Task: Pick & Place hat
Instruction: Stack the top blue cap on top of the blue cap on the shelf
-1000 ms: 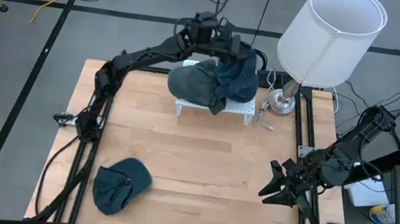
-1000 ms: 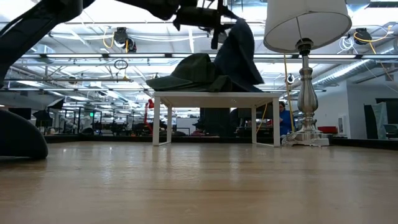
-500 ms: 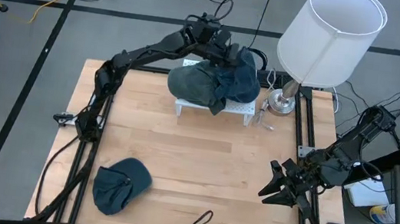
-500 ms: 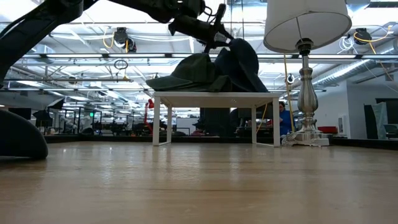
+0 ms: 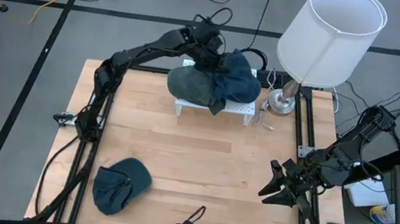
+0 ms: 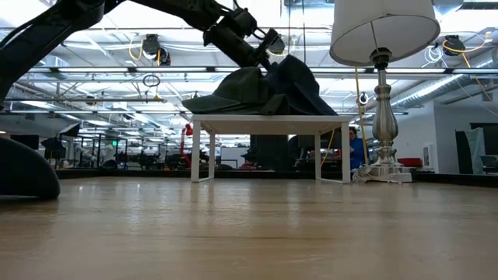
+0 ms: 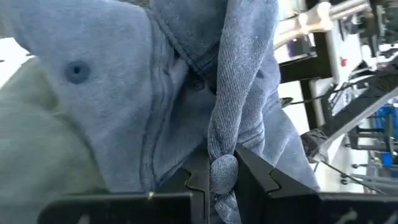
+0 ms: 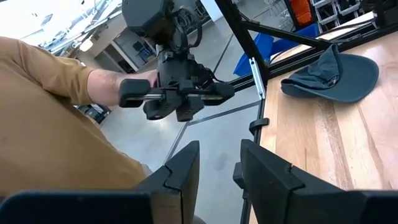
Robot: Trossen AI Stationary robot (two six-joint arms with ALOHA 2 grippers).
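A lamp (image 5: 325,43) (white shade) stands beside the small stand (image 5: 239,109).

Both arms are matte black, chunky jointed links with a thin black cable running along the left arm (image 5: 146,49). The right arm (image 5: 350,151) looks the same, ending in the right gripper (image 5: 277,186) with two flat, angular black fingers (image 8: 180,171). The left gripper (image 7: 222,177) has matching dark wedge-shaped fingers. A person nearby wears a mustard-tan long sleeve (image 8: 46,74).
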